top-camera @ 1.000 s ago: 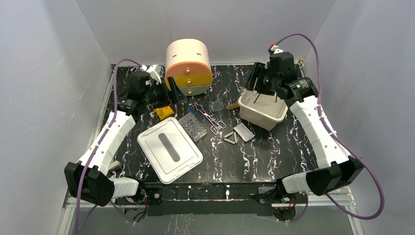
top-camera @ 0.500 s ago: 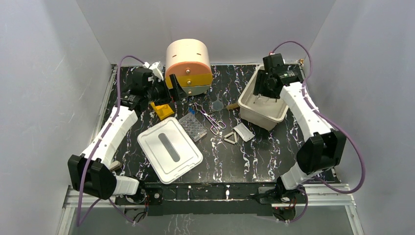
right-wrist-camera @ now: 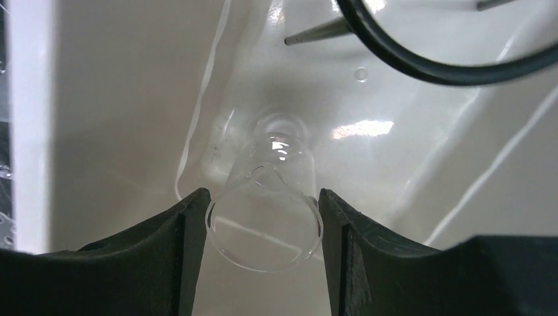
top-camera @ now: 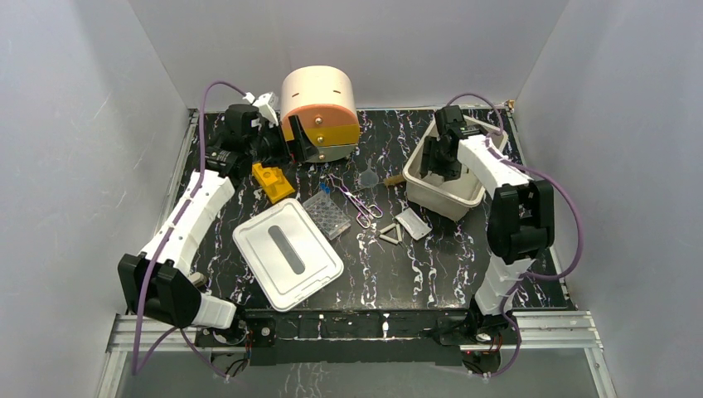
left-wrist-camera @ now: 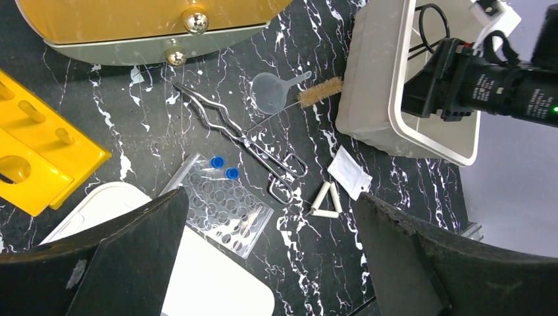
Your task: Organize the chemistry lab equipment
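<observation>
Top view, 12 o'clock = far edge of table.

**Left side.** Left gripper (left-wrist-camera: 270, 217) has its jaws wide apart and holds nothing. It hangs at 11 o'clock on the table, just beside the drawer unit (top-camera: 319, 95). The yellow rack (top-camera: 273, 182) lies near it at 6 o'clock. It is the loose item closest to this arm.

**Centre.**
- Lid (top-camera: 311, 265) lies flat at 7 o'clock.
- Well plate (top-camera: 327, 214) sits just beside the lid's far corner.
- Crucible tongs have their long axis running roughly 11 to 5 o'clock.
- White triangle (top-camera: 391, 235) is near the tongs' handles at 4 o'clock.
- Brush (left-wrist-camera: 320, 92) lies by the left wall of the white bin (top-camera: 439, 203).

**Right side.** Right gripper (right-wrist-camera: 263, 197) is down inside the bin at 1 o'clock. Its fingers are clamped on either side of a clear beaker, mouth toward the wrist, base toward the bin floor. Cannot tell whether the base touches the floor. A black tripod stand is in the bin beyond the beaker, at 1 o'clock in the wrist view, apart from it.

**Judgement.** The step in hand looks like setting the beaker down. It turns on the floor lying straight ahead of the beaker's base, so parting the fingers should leave it there. Everything on the table sits on the left arm's side of the bin.
</observation>
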Tool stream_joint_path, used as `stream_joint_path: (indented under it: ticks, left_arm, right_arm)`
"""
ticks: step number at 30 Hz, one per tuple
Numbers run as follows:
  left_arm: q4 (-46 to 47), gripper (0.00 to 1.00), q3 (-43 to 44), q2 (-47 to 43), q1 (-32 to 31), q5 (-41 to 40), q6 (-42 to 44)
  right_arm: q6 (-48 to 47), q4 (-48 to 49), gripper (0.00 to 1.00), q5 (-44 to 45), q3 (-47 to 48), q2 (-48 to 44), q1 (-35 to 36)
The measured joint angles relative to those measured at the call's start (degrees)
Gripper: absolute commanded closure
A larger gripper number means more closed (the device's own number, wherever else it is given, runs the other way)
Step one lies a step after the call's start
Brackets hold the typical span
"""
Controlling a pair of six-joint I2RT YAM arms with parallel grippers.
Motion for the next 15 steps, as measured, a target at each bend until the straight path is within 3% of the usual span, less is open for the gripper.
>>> stream_joint_path:
  ticks: [7,15]
  left_arm:
    - [-0.5,0.02,2.0,3.3,0.0,0.0,0.7]
    - [-0.9,0.02,2.7,4.7,0.0,0.0,1.3]
  right_arm:
    - [-0.2,4.7,0.5,-1.8,-2.3,4.4,0.0]
    - [-0.3,7.1,0.23,-2.0,-2.2,4.9,0.0]
